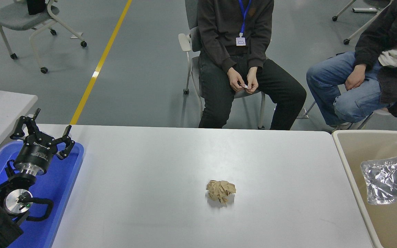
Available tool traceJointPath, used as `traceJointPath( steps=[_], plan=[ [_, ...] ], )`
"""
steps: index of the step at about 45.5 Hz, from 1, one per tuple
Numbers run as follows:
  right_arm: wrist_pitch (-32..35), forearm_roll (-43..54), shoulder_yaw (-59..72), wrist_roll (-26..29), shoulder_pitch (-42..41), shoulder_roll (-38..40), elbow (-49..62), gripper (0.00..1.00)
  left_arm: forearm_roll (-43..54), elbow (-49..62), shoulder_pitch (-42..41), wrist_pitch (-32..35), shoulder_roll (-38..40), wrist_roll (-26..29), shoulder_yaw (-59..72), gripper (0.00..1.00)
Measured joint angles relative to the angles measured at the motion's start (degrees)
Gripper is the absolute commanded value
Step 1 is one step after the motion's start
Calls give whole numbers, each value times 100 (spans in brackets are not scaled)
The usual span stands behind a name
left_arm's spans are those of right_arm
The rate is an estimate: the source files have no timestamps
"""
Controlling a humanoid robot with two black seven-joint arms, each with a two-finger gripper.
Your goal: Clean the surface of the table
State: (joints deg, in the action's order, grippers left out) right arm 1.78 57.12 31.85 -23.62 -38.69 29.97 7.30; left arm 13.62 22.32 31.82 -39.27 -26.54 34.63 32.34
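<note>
tabletop (171,165): pale grey-white, filled the middle of the view between a blue tray (64,179) at left and a beige bin (343,144) at right. one item lay on it: crumpled brown paper ball (220,191), right of centre. crinkled clear plastic (388,177) sat over the bin at the right edge. left gripper (43,134) parked over the tray, fingers spread, grasping nothing. right gripper not in view. judged advice: close on the ball from above, lift clear before crossing to the bin.

lab | yellow floor line (99,65) | wheeled chair (26,17)
</note>
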Motion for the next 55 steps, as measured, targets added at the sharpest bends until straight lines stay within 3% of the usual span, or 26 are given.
traceJointPath(
  steps=[30, 34, 36, 55],
  plan=[
    [-141, -33, 96, 174, 168, -89, 30, 1, 0, 0, 0, 2, 0, 0, 0, 100],
    [-151, -38, 96, 176, 172, -95, 31, 57, 0, 0, 0, 2, 0, 0, 0, 100],
    [-175, -40, 92, 178, 174, -99, 31, 100, 0, 0, 0, 2, 0, 0, 0, 100],
    [-425, -50, 80, 182, 192, -98, 90, 100, 0, 0, 0, 2, 0, 0, 0, 100]
  ],
)
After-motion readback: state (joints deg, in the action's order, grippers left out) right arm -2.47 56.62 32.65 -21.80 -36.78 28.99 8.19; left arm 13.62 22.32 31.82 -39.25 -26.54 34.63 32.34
